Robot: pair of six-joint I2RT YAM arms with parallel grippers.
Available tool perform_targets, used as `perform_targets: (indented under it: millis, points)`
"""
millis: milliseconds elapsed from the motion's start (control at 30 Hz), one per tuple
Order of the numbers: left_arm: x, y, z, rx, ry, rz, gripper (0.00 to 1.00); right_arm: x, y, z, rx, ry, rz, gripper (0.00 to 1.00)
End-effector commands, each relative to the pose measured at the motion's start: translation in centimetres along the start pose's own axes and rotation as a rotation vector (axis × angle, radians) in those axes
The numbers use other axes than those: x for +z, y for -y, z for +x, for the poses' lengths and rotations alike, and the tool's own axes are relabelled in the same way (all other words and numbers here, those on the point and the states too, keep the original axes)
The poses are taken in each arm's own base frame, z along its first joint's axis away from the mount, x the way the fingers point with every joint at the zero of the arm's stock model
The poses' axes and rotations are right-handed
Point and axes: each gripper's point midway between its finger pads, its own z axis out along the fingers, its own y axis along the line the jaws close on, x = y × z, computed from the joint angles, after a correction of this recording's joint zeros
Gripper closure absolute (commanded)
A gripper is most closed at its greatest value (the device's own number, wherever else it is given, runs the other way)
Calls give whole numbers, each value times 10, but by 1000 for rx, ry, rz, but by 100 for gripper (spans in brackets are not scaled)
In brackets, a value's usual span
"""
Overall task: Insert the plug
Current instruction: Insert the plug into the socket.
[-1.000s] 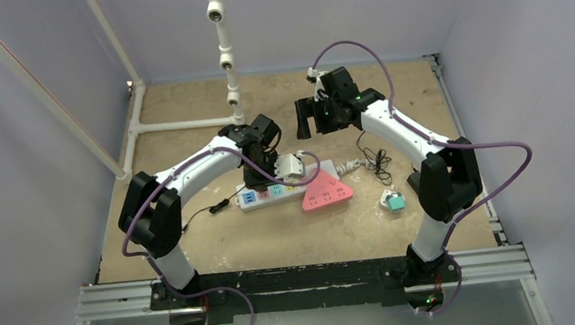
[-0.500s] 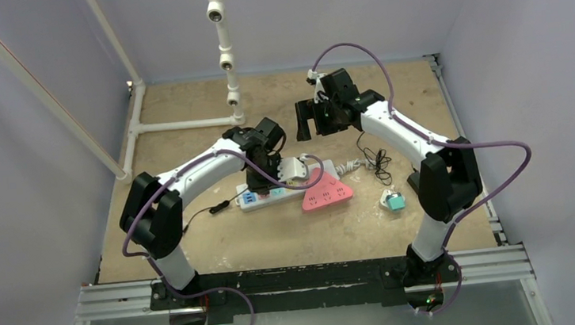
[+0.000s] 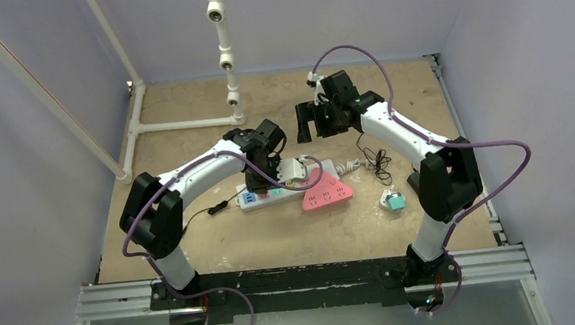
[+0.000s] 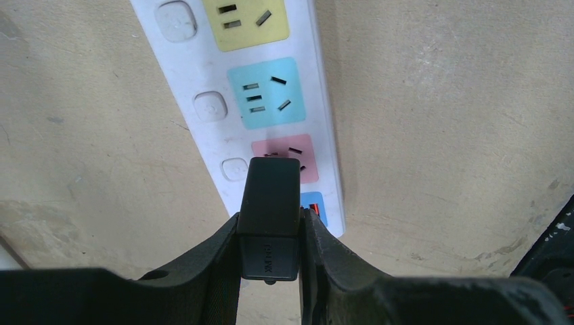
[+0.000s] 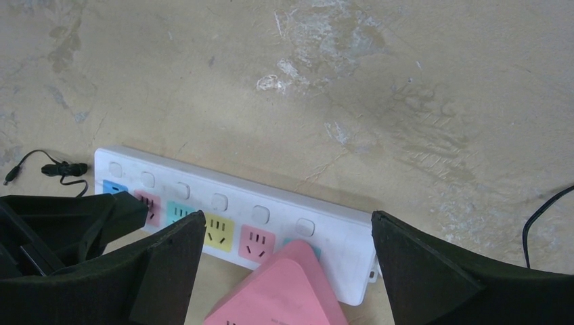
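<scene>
My left gripper (image 3: 258, 183) is shut on a black plug (image 4: 269, 210) and holds it tip-down over the left end of the white power strip (image 3: 287, 188). In the left wrist view the plug covers part of the pink socket (image 4: 308, 159), next to the blue end socket; I cannot tell whether its pins touch the strip (image 4: 203, 74). My right gripper (image 3: 313, 118) is open and empty, hovering above the table behind the strip. In its view the strip (image 5: 284, 210) lies between its wide-apart fingers (image 5: 169, 264), with the plug (image 5: 128, 206) at the left.
A pink triangular socket block (image 3: 326, 196) lies over the strip's right end, also in the right wrist view (image 5: 284, 291). A thin black cable (image 3: 378, 162) and a small teal object (image 3: 392, 201) lie to the right. White pipework (image 3: 224, 57) stands at the back left.
My left gripper has barely moved with the plug over the strip's left end. The right arm has barely moved.
</scene>
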Motion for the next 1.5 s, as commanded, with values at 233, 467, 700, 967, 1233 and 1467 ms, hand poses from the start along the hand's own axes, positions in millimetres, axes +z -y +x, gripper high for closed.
perform_targets:
  millis: [233,467,700,967,1233,1467]
  points:
    - [1,3,-1,-37,2,-12,100,-14,-7,-12,-18,60,-27,6]
    - [9,12,3,-28,-15,10,100,-15,-6,-12,-15,59,-20,6]
    - [18,16,4,-20,-39,23,100,-15,-6,-12,-16,59,-18,6]
    - [24,23,7,-45,-57,37,100,-16,-6,-13,-17,63,-15,6]
    - [33,35,17,-98,-82,59,100,-15,-5,-12,-15,58,-13,7]
    - [42,43,26,-123,-102,63,100,-14,-5,-12,-15,58,-14,7]
